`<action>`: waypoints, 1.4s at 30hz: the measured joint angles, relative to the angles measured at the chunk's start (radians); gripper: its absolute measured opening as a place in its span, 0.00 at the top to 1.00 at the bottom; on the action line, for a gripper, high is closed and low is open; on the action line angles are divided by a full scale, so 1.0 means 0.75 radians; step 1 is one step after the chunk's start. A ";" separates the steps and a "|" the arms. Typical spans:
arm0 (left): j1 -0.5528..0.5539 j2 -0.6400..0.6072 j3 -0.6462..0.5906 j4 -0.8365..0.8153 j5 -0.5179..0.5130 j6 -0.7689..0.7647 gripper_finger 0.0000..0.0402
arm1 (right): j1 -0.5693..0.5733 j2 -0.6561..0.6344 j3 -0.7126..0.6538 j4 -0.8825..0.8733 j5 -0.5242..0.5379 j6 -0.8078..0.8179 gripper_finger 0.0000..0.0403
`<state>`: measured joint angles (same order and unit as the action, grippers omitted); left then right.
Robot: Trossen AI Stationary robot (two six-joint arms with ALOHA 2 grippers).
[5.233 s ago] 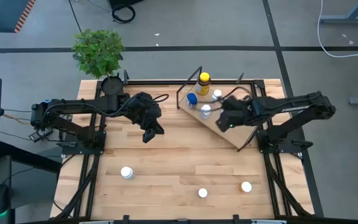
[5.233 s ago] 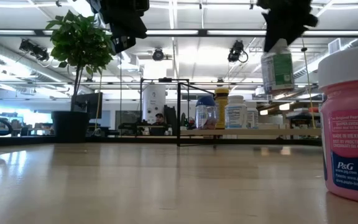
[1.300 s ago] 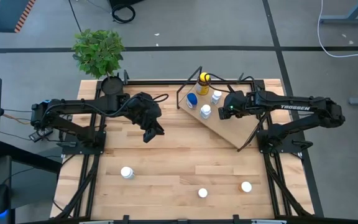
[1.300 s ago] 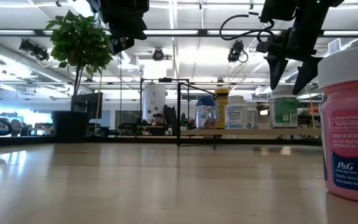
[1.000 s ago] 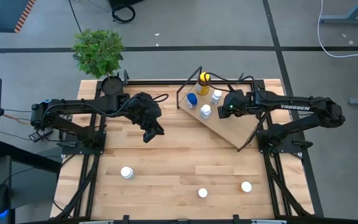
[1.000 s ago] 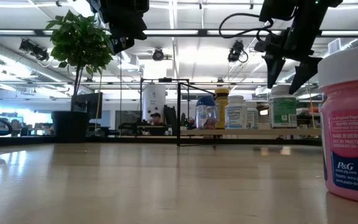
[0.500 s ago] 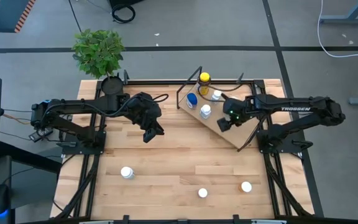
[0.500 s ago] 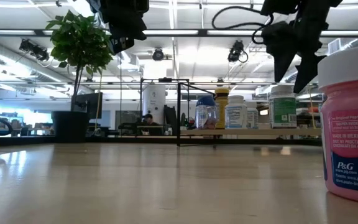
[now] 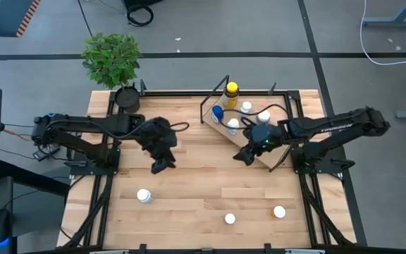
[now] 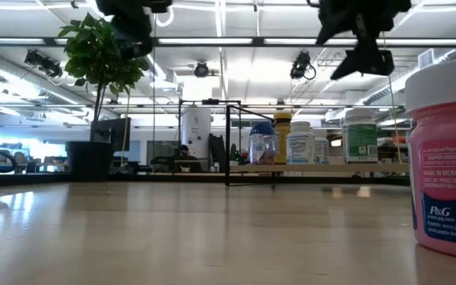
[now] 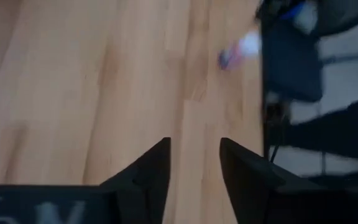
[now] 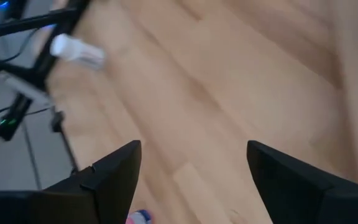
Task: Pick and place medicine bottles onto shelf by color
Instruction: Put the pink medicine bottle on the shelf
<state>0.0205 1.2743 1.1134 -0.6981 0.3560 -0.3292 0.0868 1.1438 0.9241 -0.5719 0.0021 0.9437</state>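
Light wood, the shelf [image 9: 249,134] sits tilted on its black wire frame at the table's far right in the high view, carrying five medicine bottles [image 9: 230,94]: yellow-capped, blue-capped and white-capped. Three more bottles [image 9: 144,195] stand well apart from the shelf near the front edge. The right gripper [image 9: 246,154] hangs just off the shelf's front-left edge; the left gripper [image 9: 160,163] hovers well left of it. A potted plant [image 9: 113,59] stands beyond the shelf's left.

In the low view, a pink bottle [image 10: 448,158] looms in front of the shelf's right end.

The left wrist view shows narrowly parted, empty fingers [image 11: 148,177] over bare planks.

The right wrist view shows fingers [image 12: 114,174] spread wide, empty.
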 joint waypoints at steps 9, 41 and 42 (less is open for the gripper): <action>-0.124 -0.035 -0.001 -0.046 -0.079 0.031 0.39 | 0.153 0.202 0.136 0.130 -0.026 -0.144 0.30; -0.218 -0.035 -0.001 -0.080 -0.238 0.034 0.36 | 0.650 1.138 1.029 -0.617 0.034 0.068 0.04; -0.219 -0.035 -0.001 -0.081 -0.240 0.030 0.36 | 0.651 1.152 1.029 -0.615 0.031 0.081 0.04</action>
<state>-0.1436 1.2484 1.1126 -0.7586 0.1761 -0.3064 0.5754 2.0081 1.6962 -1.0328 0.0255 1.0044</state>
